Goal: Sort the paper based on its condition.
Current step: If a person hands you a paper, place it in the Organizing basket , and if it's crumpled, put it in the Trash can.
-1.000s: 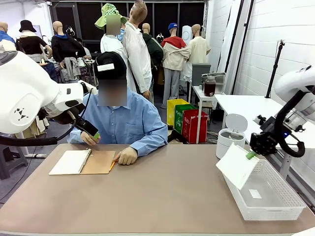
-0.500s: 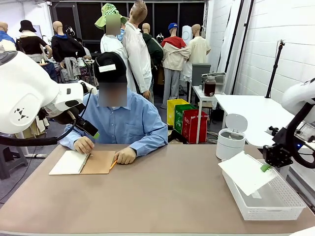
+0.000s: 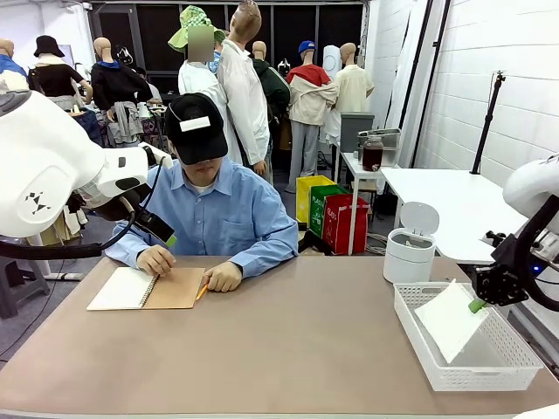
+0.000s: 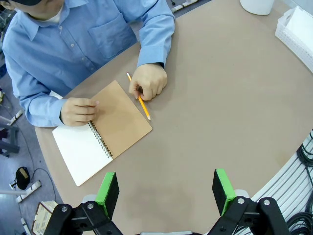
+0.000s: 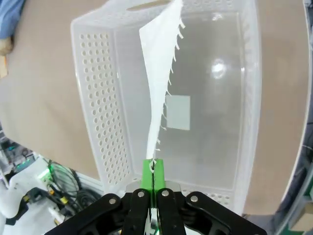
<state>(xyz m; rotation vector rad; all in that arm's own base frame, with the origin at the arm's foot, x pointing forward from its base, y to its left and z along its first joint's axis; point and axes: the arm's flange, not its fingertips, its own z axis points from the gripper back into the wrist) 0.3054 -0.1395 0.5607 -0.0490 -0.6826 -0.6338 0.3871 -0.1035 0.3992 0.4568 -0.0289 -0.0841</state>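
While our right gripper [image 3: 477, 305] hangs over the white perforated basket [image 3: 410, 325] at the right end of the table [image 3: 297, 349], its green pads [image 5: 146, 169] are pressed together on one edge of the paper [image 3: 452, 319]. That sheet hangs tilted inside the basket, its lower part down between the walls, and in our right wrist view we see it edge-on with a ragged row of torn spiral-binding tabs along one side. Our left gripper [image 4: 166, 190] is raised over the near left part of the table with its fingers spread wide and nothing between them. At the far left a person in a blue shirt rests one hand [image 3: 157, 259] on an open spiral notebook [image 3: 148, 287] and holds a yellow pencil [image 4: 139, 97] in the other. We also see a white lidded bin [image 3: 409, 248] just beyond the basket.
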